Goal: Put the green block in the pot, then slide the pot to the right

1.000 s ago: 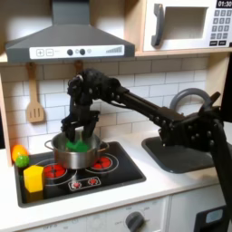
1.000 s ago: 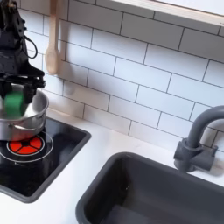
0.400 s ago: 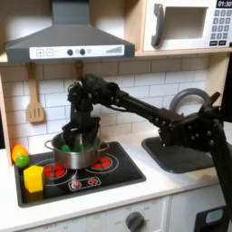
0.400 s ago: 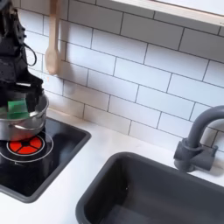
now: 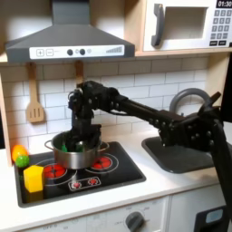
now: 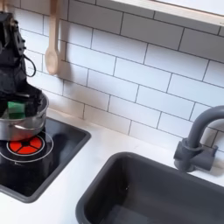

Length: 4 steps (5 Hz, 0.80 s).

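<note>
- Gripper (image 5: 76, 138) is sitting low inside the mouth of the pot (image 5: 74, 155) in the first exterior view, fingers down around the green block (image 5: 77, 144); can't tell whether it is gripping the block or has let go, the jaw gap is too dark and small.
- In the second exterior view the green block (image 6: 17, 108) is showing inside the pot (image 6: 19, 125), beside the dark gripper (image 6: 19, 98), at about rim level; whether it is resting on the bottom or hanging is unclear.
- The pot is sitting on the stove top (image 5: 109, 176), between the two burners, at the first exterior view's left.
- Risk: if the block is clinging between the fingers when the arm is lifting, it is probably coming back out and dropping on the stove.
- Risk: fingers are close to the rim, so a sideways move while this low is likely knocking or tipping the pot; the metal looks light and smooth, so I'm guessing it is skidding easily on the glossy black top.
- Risk: sliding too hard or off-centre could be spinning the pot or pushing it off the stove edge onto the white counter (image 6: 83, 177).
- Yellow block (image 5: 33, 178) is standing well apart near the front corner, a small green ball (image 5: 21, 160) behind it by the wall; neither looks to be in the slide path.
- Materials: pot is shiny silver metal, round, straight-sided; green block is matte, boxy, hard-looking plastic; yellow block similar; stove is flat glossy black with red printed rings; wall is white glazed tile.
</note>
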Tool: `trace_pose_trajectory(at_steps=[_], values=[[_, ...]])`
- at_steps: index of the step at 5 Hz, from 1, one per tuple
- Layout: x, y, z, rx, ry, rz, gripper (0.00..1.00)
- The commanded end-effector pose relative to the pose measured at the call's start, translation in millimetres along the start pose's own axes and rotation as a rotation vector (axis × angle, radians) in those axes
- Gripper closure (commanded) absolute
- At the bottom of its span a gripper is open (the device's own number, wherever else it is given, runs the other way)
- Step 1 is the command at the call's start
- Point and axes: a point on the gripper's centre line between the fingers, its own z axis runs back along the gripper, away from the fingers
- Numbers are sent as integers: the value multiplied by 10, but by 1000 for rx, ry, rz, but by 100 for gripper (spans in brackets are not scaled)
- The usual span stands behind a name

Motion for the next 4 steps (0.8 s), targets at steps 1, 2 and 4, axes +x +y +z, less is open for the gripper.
trace_pose_trajectory(at_steps=[1, 2, 4], values=[[-60, -121, -32, -16, 12, -19, 0], [-128, -270, -29, -25, 25, -44, 0], [-209, -519, 14, -45, 30, -76, 0]])
